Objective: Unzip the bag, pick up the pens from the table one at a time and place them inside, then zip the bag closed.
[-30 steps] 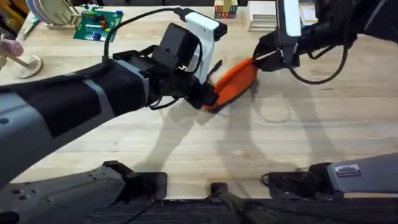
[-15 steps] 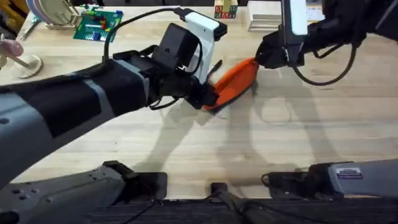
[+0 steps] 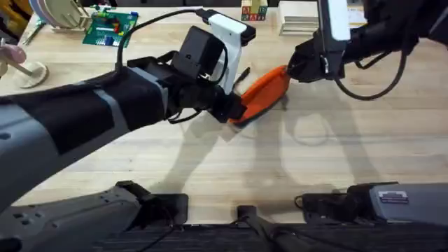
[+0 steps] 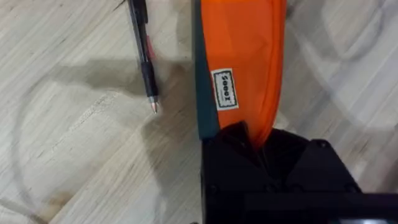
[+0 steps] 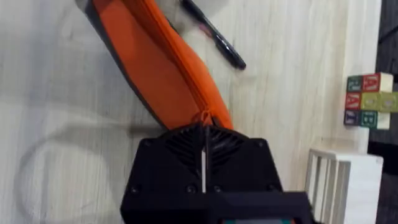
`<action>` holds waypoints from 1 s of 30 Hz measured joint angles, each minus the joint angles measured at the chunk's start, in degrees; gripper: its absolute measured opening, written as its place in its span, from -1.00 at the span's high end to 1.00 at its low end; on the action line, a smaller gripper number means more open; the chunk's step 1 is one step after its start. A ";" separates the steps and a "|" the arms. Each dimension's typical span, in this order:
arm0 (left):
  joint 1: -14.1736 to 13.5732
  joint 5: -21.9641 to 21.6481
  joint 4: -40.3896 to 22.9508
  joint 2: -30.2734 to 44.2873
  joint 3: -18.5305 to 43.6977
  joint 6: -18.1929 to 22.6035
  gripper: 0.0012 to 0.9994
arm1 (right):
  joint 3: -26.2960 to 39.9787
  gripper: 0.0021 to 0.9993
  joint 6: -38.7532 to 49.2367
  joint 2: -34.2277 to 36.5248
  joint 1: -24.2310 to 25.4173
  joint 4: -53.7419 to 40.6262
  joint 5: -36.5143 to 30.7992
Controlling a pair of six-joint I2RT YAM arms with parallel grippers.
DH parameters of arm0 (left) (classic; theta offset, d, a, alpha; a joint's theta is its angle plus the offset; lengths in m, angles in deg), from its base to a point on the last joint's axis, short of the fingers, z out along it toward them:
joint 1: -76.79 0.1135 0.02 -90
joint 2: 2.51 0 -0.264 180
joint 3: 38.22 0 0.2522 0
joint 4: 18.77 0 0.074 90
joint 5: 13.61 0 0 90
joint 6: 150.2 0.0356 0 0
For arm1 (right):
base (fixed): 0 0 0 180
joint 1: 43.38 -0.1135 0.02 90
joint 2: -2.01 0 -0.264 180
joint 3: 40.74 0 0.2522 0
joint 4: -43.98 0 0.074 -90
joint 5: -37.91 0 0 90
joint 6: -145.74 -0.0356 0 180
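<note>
Count: one orange bag (image 3: pixel 264 92), one black pen (image 4: pixel 142 53), two grippers. The bag is just right of centre in the upper half of the overhead frame, held up off the table (image 3: pixel 329 157) between the two grippers, tilted from lower left to upper right.

Left gripper (image 3: pixel 234 110) clamps the bag's lower-left end; in the left wrist view its black jaws are pinched on the orange fabric by the dark base edge. Right gripper (image 3: pixel 292 68) is at the bag's upper-right end; in the right wrist view its jaws are closed on the end at the zip line, a small orange tab just at their tips.

Pen lies on the table just beside the bag, apart from it.

Surroundings: green circuit board (image 3: pixel 110 26) upper left, lettered blocks (image 5: pixel 369 99), white slatted rack (image 5: pixel 339 180). The left arm (image 3: pixel 84 126) crosses the left half of the overhead frame.
</note>
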 joint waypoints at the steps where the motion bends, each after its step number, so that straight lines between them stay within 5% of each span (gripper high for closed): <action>1: 0.00 0.00 0.00 0.00 0.00 0.00 0.92 | 0.00 0.94 0.02 0.00 -0.45 -0.02 0.00; 19: 0.00 0.02 0.00 0.00 0.00 0.00 0.92 | 0.00 0.94 0.02 0.00 -15.28 0.49 0.04; 30: 0.00 0.02 0.00 0.00 0.00 0.00 0.92 | 0.00 0.94 -0.01 -0.03 -16.94 1.30 0.04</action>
